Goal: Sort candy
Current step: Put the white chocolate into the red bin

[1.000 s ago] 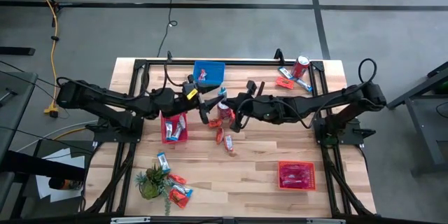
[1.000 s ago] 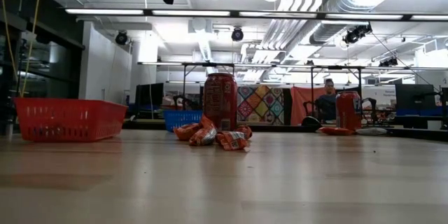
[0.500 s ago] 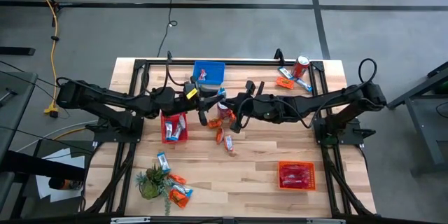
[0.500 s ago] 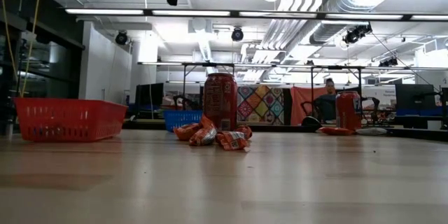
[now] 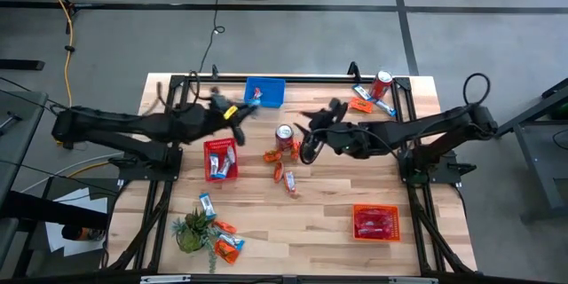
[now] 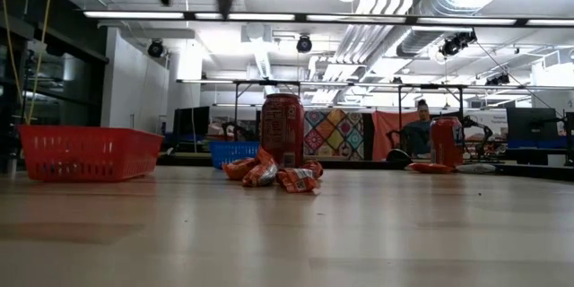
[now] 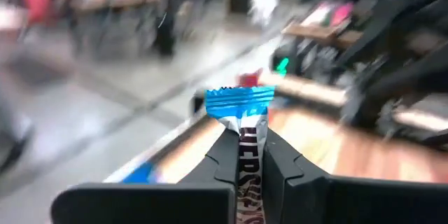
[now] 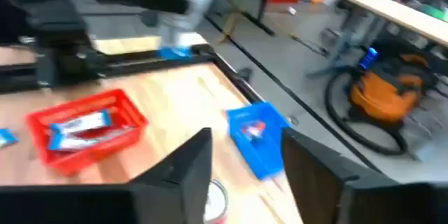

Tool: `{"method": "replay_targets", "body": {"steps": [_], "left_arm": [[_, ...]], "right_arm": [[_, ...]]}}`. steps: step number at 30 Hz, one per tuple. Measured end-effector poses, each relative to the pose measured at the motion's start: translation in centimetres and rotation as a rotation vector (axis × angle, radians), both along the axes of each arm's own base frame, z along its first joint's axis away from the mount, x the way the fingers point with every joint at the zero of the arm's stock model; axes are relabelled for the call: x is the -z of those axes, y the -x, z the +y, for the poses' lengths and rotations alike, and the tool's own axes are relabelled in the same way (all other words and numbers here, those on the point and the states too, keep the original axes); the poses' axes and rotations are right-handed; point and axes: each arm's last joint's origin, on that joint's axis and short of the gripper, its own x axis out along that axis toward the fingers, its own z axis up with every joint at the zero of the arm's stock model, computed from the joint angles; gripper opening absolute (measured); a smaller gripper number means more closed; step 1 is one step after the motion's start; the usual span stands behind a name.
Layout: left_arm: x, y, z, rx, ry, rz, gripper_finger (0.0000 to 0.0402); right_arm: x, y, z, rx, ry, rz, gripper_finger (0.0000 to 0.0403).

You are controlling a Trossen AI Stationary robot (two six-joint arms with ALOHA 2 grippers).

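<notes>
My left gripper (image 5: 247,106) hangs above the table beside the blue basket (image 5: 264,91), shut on a blue-and-white candy packet (image 7: 239,101). My right gripper (image 5: 304,133) hovers just right of the red drink can (image 5: 284,133); it is open (image 8: 245,150) with nothing between its fingers. Loose orange and pink-red candy (image 5: 282,164) lies on the table in front of the can. More candy (image 5: 222,235) lies at the far right (image 5: 364,102) and near the plant. My left gripper pinches the blue-and-white packet between its two fingers (image 7: 224,154), on the packet's flat faces (image 7: 250,147). The packet's crimped blue end (image 7: 239,98) sticks out past the fingertips. The packet is lifted clear of the table.
A red basket (image 5: 220,160) holding blue-and-white packets stands left of centre, and another red basket (image 5: 375,222) stands near right. A second can (image 5: 382,82) stands at the far right corner and a small green plant (image 5: 191,231) at the near left.
Both grippers were close together above the can. My left gripper has swung toward the table's far left, toward the blue basket, carrying the blue-and-white packet. My right gripper has drawn back toward the table's right edge.
</notes>
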Motion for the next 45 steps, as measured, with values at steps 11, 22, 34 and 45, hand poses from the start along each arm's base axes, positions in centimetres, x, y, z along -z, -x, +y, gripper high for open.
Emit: {"method": "replay_targets", "body": {"steps": [11,22,34,45], "left_arm": [[4.6,7.5,-1.3,-0.182,0.606,0.220,0.0002],[11.8,6.7,-3.0,-0.375,0.966,0.362,0.0002],[12.2,6.6,-3.1,-0.362,0.972,0.425,0.0102],[6.6,6.5,-3.2,-0.112,0.892,0.324,0.0172]], "right_arm": [[2.0,3.6,-1.2,0.172,-0.128,0.244,0.0209],[3.3,5.7,-1.3,0.286,-0.242,0.379,0.0209],[3.5,5.7,-1.1,0.226,-0.306,0.424,0.0209],[1.7,7.5,-1.2,0.191,-0.356,0.369,0.0209]]}}
